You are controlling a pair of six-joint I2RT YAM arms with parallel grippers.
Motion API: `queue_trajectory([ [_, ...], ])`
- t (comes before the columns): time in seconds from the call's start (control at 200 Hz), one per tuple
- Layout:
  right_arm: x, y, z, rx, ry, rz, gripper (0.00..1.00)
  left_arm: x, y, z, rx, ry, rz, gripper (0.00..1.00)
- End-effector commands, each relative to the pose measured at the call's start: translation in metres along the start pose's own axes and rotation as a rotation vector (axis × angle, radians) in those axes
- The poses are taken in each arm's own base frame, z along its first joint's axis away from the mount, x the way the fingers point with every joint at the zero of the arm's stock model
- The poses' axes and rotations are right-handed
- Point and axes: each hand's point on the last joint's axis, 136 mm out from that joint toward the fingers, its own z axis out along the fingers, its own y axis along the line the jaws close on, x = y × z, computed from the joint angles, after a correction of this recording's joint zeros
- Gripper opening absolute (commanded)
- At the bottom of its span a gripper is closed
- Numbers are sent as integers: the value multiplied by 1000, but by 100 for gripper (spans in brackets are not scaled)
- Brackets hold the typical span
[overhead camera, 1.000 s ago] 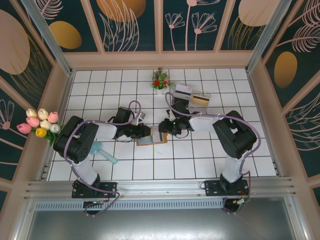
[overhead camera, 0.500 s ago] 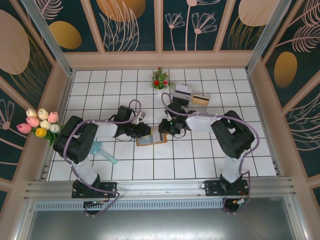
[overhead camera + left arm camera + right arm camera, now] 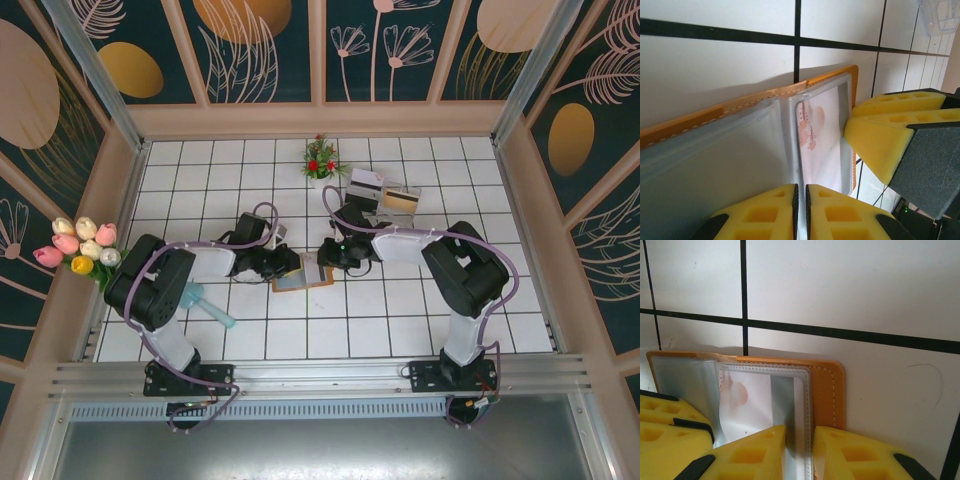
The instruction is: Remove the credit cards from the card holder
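Right wrist: card holder (image 3: pixel 829 390) lies open on white tiles.
Credit card (image 3: pixel 747 410): in clear pocket, just left of fingertips; faint red print, unreadable.
Right gripper (image 3: pixel 799 440): part open over pocket's stitched edge.
Left gripper (image 3: pixel 800 195): slightly open above holder's clear sleeve.

**Top view:** the white tiled desk (image 3: pixel 420 310) is lit brightly and evenly from above. Short, soft shadows are cast beside the black arms (image 3: pixel 155 285), and the silver frame posts (image 3: pixel 95 70) are splayed outward by the wide lens.

**Left wrist view:** the yellow foam pads (image 3: pixel 765 210) of the left claw (image 3: pixel 801 192) are rendered soft at close range. A diffuse shadow is thrown along the orange-brown leather-like folding card holder (image 3: pixel 700 117).

**Right wrist view:** a pale sheen is carried by its clear plastic pocket (image 3: pixel 785 390).
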Motion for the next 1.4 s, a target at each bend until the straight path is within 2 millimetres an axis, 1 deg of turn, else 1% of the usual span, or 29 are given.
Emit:
queue_trajectory([
  [0.0, 82, -96, 34, 311, 233, 76, 25, 1, 13, 11, -68, 15, -42, 16],
  [0.11, 83, -96, 34, 308, 233, 77, 25, 3, 19, 14, -81, 16, -65, 18],
  [0.235, 84, -97, 35, 309, 234, 78, 25, 1, 14, 15, -71, 10, -64, 18],
  [0.33, 83, -96, 35, 306, 234, 77, 25, 0, 19, 15, -95, 6, -74, 18],
  [0.39, 83, -96, 35, 309, 233, 77, 25, 0, 29, 13, -157, 5, -85, 22],
  [0.465, 82, -96, 33, 311, 229, 77, 25, -1, 47, 5, -274, -17, -91, 25],
  [0.505, 82, -97, 33, 313, 229, 77, 25, 0, 49, 3, -290, -20, -94, 27],
  [0.57, 82, -98, 33, 320, 227, 77, 25, 2, 49, 1, -291, -25, -104, 29],
  [0.726, 84, -99, 34, 319, 231, 81, 25, 3, 50, -3, -304, -31, -115, 29],
  [0.786, 85, -100, 34, 322, 232, 81, 25, -2, 49, -7, -327, -51, -103, 29],
  [0.861, 85, -99, 34, 317, 234, 82, 25, -3, 34, 3, -232, -35, -110, 26],
  [0.936, 85, -100, 34, 321, 235, 81, 25, -3, 37, 11, -250, -32, -110, 19],
  [1.021, 86, -99, 33, 316, 235, 81, 25, 4, 41, 19, -248, -4, -117, 16],
  [1.081, 87, -101, 32, 321, 235, 82, 25, 6, 45, 18, -263, -7, -118, 15],
  [1.146, 88, -102, 33, 323, 236, 81, 25, 5, 44, 17, -259, -14, -113, 16],
  [1.321, 87, -100, 34, 316, 238, 83, 25, 5, 36, 19, -217, -4, -94, 16],
  [1.396, 87, -100, 34, 316, 237, 84, 25, 7, 28, 19, -173, 2, -76, 15],
])
